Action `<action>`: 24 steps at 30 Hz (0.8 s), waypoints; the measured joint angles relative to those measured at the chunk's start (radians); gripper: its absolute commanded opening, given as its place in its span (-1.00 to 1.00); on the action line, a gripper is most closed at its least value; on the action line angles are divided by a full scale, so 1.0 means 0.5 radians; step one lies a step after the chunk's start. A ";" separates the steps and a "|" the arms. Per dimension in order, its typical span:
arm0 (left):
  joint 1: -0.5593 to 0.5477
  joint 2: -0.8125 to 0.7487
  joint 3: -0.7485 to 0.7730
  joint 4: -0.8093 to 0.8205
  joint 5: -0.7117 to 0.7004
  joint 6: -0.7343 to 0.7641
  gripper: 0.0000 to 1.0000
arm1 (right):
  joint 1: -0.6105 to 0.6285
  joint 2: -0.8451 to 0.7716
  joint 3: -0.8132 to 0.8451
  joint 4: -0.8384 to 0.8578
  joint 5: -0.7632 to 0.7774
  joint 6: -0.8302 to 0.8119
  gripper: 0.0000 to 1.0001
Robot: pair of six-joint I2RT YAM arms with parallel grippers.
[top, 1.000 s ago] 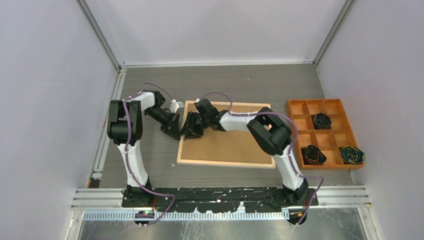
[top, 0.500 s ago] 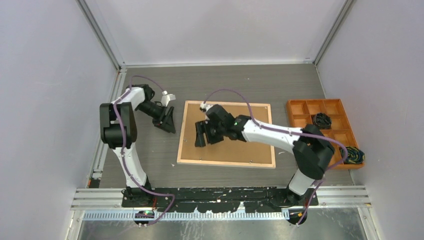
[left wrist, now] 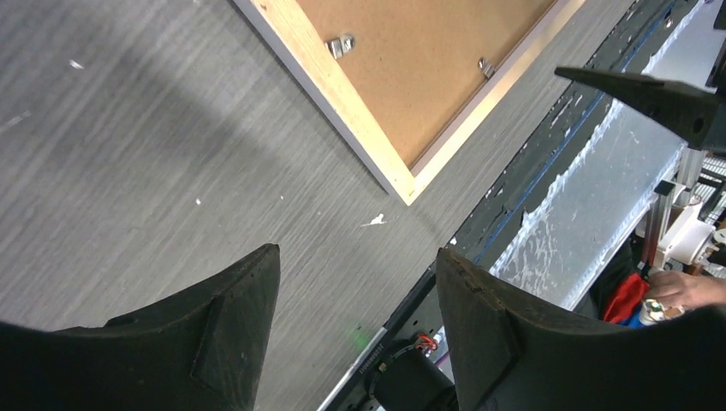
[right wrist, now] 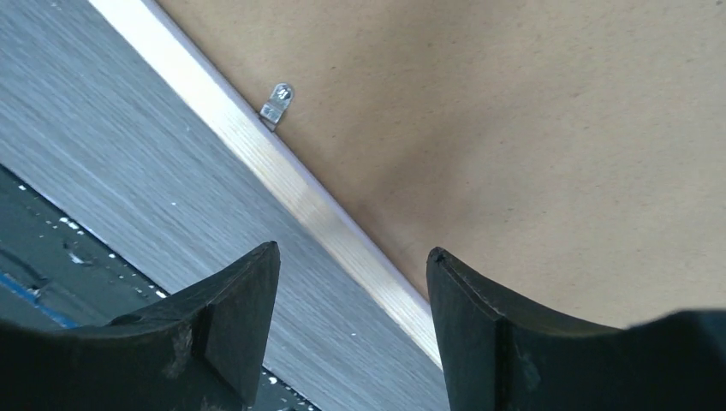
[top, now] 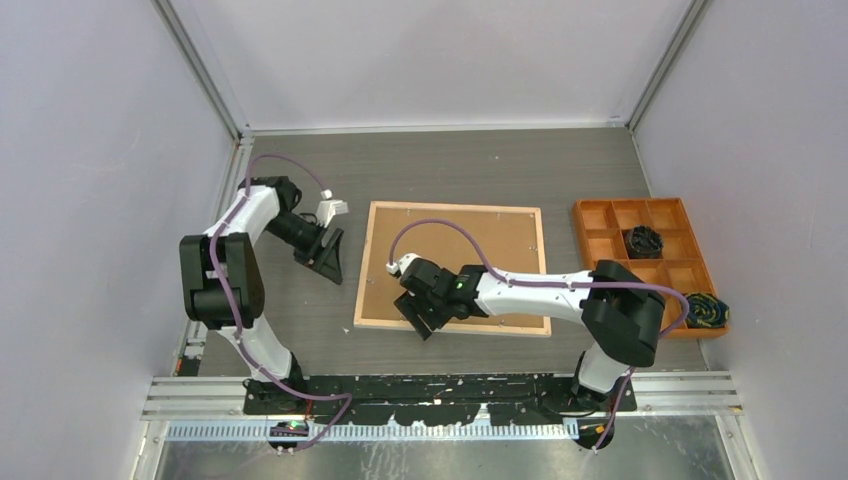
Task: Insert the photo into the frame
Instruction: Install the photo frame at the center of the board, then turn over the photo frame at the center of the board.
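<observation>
Over the near edge of the frame point(top: 361, 280), hovers with right hand point(right wrist: 352, 251) parted, empty; leftward above tabletop point(left wrist: 128, 171), holds left hand point(left wrist: 357, 251) wide, empty.

The left arm point(top: 257, 338) and the right arm point(top: 530, 289) are built of white links joined by bulky black joints. A thin purple cable point(top: 434, 223) is strung along each. Matte black, wedge-shaped fingers point(left wrist: 231, 338) are fitted. A green light point(top: 292, 427) is lit at seven o'clock, below the left base.
</observation>
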 measured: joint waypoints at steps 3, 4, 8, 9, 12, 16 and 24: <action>0.000 0.000 -0.056 0.001 -0.024 0.007 0.41 | 0.003 0.002 0.000 0.004 0.055 -0.061 0.31; 0.000 0.000 -0.064 0.001 -0.024 0.008 0.60 | 0.008 0.005 0.000 0.008 0.061 -0.079 0.31; 0.000 -0.009 -0.082 0.008 -0.021 0.038 0.99 | 0.035 0.053 0.003 0.006 0.060 -0.130 0.29; 0.000 -0.021 -0.093 0.015 -0.018 0.044 0.99 | 0.045 0.082 0.009 0.003 0.060 -0.141 0.27; 0.000 -0.098 -0.163 0.037 0.005 0.085 0.99 | 0.079 0.156 0.057 -0.030 0.075 -0.185 0.17; 0.000 -0.196 -0.208 0.038 0.073 0.165 1.00 | 0.111 0.206 0.111 -0.041 0.093 -0.244 -0.36; 0.000 -0.422 -0.465 0.159 0.145 0.369 0.99 | 0.132 0.307 0.289 -0.084 -0.001 -0.451 -0.98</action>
